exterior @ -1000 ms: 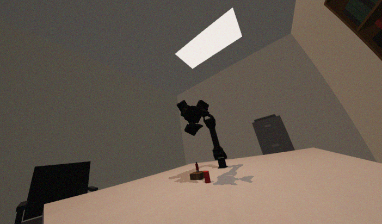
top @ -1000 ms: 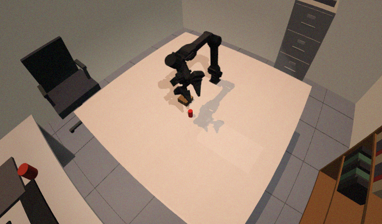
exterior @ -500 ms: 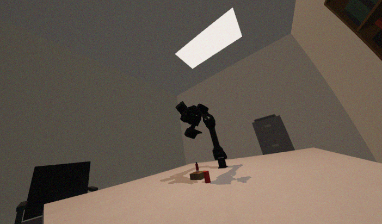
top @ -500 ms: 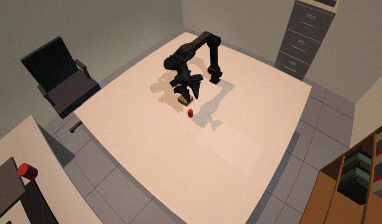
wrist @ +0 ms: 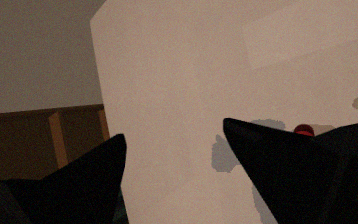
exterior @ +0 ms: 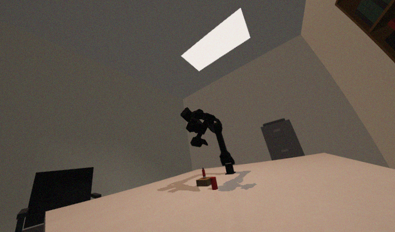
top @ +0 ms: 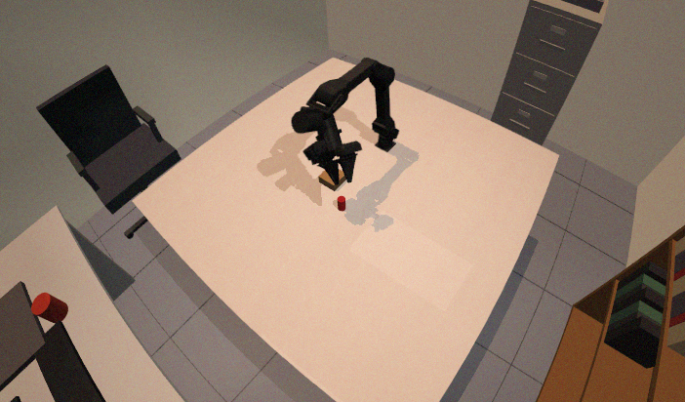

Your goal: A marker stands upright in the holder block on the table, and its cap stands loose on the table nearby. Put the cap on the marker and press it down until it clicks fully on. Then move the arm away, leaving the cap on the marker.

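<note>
The red cap (top: 341, 203) (exterior: 214, 183) stands upright on the table, close beside the holder block. It also shows in the wrist view (wrist: 304, 131), partly hidden behind the right finger. The wooden holder block (top: 326, 182) (exterior: 203, 182) sits on the table and is partly covered by the fingers in the top view. The marker (exterior: 203, 173) stands upright in the block with its dark tip up and bare; the arm hides it in the top view. My gripper (top: 342, 181) (wrist: 175, 132) is open, with nothing between its fingers. It hangs well above the block and the cap.
The arm's base (top: 384, 141) (exterior: 229, 168) stands on the table (top: 264, 239) behind the block. An office chair (top: 130, 154) is beside the table, a second desk (top: 120, 349) with a red cylinder (top: 50, 306) is at the lower left, and a bookshelf (top: 580, 340) is at the right.
</note>
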Action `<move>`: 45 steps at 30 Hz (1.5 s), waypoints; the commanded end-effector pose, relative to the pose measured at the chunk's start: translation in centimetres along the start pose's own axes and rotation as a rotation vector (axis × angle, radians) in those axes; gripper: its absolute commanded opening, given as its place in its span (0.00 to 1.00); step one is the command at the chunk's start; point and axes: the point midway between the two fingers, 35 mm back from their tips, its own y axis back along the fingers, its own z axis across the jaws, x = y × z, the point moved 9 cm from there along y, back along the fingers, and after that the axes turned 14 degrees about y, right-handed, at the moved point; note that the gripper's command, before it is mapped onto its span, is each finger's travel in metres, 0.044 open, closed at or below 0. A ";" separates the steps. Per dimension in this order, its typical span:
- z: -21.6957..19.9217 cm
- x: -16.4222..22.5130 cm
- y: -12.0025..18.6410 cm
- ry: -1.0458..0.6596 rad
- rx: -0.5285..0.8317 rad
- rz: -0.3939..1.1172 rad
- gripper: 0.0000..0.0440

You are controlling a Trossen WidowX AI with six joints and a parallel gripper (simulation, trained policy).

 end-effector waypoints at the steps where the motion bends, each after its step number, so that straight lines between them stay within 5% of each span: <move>1: -0.4 0.1 -0.1 -0.009 0.037 0.023 0.74; 45: -5.1 2.4 -3.7 -0.092 0.433 0.368 0.74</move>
